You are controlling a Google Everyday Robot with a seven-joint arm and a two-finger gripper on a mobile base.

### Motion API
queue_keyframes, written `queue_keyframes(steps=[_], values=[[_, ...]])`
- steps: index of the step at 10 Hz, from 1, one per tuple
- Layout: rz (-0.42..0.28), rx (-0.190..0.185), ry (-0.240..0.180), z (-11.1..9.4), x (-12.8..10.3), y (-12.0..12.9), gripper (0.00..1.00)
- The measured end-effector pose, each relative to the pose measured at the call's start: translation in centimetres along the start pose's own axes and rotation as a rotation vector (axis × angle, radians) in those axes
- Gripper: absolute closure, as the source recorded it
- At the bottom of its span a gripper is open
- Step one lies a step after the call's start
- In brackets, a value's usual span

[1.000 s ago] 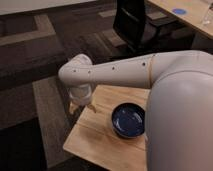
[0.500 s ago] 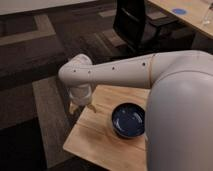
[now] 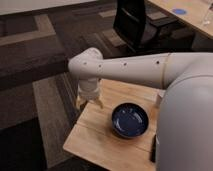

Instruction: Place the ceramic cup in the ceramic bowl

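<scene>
Pincer [image 3: 89, 103] hangs tips-down off the white arm [image 3: 130, 67], over the far-left part of the wooden desk [image 3: 95, 135] nr its edge; its two tan fingers [image 3: 79, 104] stand splayed wide w/ nothing seen btwn them. Ceramic bowl [image 3: 130, 120], dark navy & glossy, sits upright mid-desk, to the right of the pincer & apart from it, empty inside. Ceramic cup [image 3: 159, 97] is prob. the pale shape past the bowl at the desk's right, mostly hidden by the arm, so can't tell for sure.
</scene>
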Motion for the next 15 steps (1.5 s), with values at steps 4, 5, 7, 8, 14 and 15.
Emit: queue_keyframes(steps=[4, 5, 7, 8, 14, 15], values=[[0.122, 0.016, -0.019, -4.4, -2.8, -9.3, 0.35], [0.125, 0.018, -0.021, -4.4, -2.8, -9.5, 0.35], [0.123, 0.018, -0.02, -4.4, -2.8, -9.4, 0.35], [0.123, 0.019, -0.02, -4.4, -2.8, -9.4, 0.35], [0.232, 0.046, -0.057, -4.8, -2.7, -13.5, 0.35], [0.243, 0.061, -0.069, -5.3, -2.7, -15.9, 0.35]])
